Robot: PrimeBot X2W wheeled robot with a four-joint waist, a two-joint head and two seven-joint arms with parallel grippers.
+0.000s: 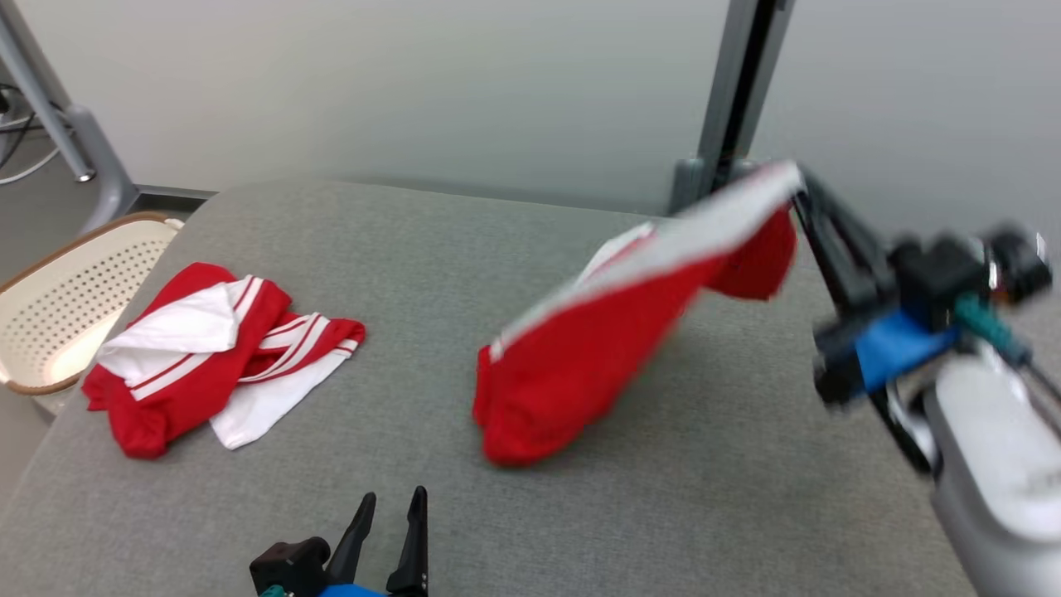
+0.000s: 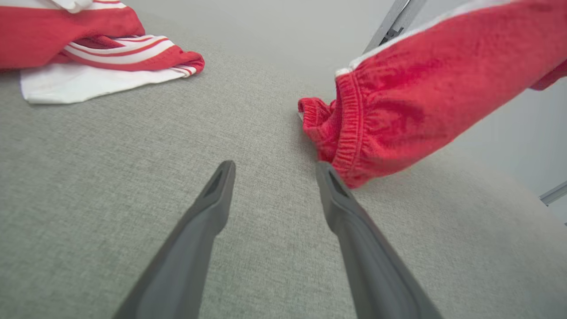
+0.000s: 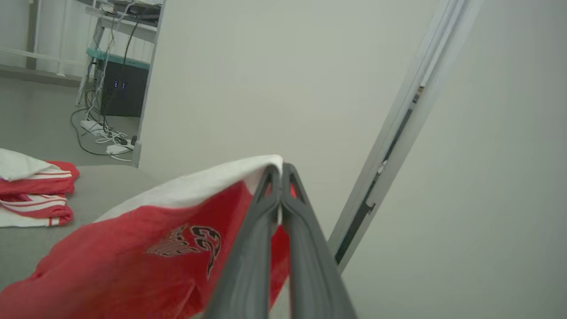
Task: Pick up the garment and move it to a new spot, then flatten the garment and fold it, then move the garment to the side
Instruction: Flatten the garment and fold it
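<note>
Your right end effector [image 1: 798,184]: clenched on red garment [image 1: 580,365], lower end touching surface [image 1: 414,249]. Your left end effector [image 1: 394,496]: released.

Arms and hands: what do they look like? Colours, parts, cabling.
Right hand: two long tapered dark fingers, black wrist block, blue bracket, teal ribbed cable fitting, glossy white forearm shell. Left hand: same dark fingers, black base, blue and teal trim.
</note>
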